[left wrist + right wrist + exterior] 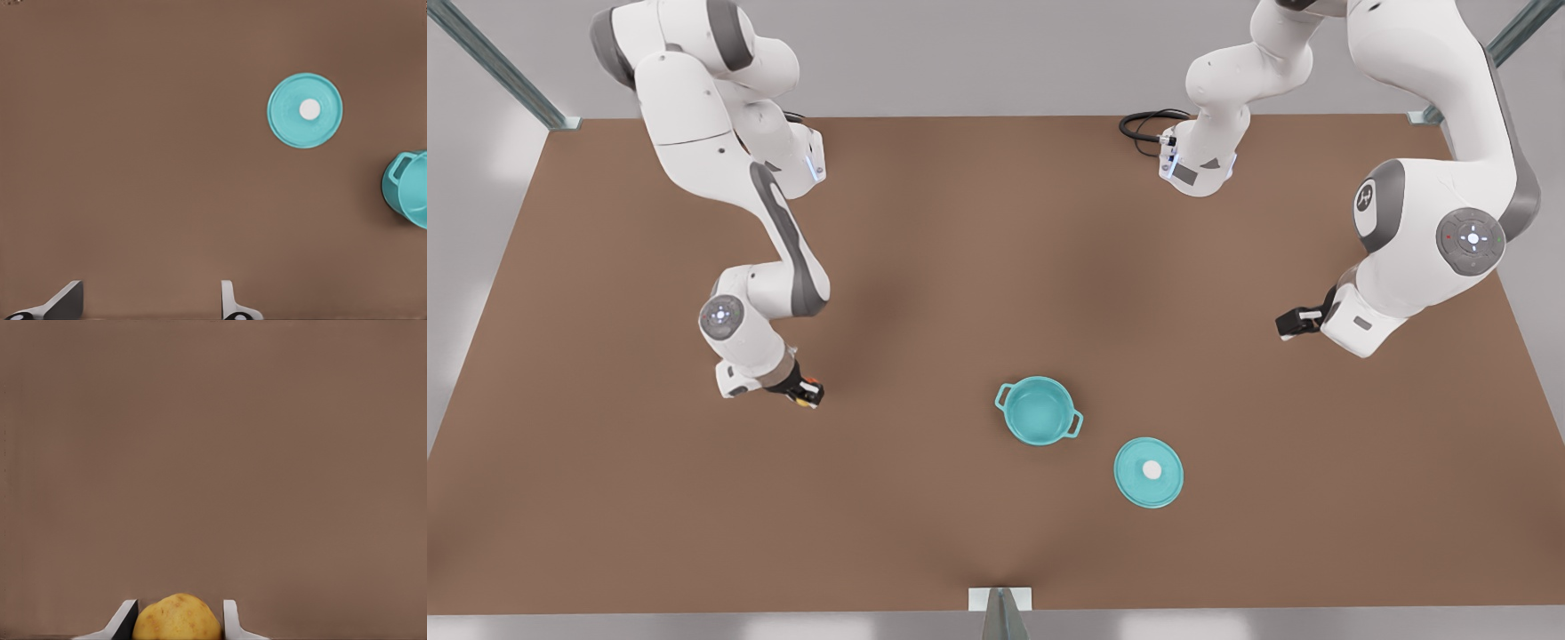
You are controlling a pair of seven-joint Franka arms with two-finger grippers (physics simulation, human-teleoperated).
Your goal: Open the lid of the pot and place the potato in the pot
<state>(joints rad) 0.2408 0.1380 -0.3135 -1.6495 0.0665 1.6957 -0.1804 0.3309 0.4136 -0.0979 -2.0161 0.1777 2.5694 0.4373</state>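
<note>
Tabletop (996, 267): flat, matte brown surface, uniform in tone, with metal frame posts at its corners.

Pot (1040, 410): small, round, smooth teal, two loop handles on opposite sides, teal inside, uncovered. In the left wrist view the pot (408, 189) is cut off at the frame edge, with one handle showing.

Lid (1148, 472): flat round teal disc with a small white knob at centre. It lies on the tabletop near the pot, toward the front view's right, not touching it. Also seen whole in the left wrist view (305, 110).

Potato (177, 618): yellowish oval lump, faint orange blotches, lower part cut off. Pinched between the fingers of the right pincer (177, 620). In the front view, the right pincer (807, 392) hangs low at the front view's left, well apart from the pot; the potato there is probably the small yellow-orange speck at its tip.

Left pincer (150, 303): pale fingers spread, nothing between them. In the front view, the left pincer (1291, 322) hangs at the front view's right.
</note>
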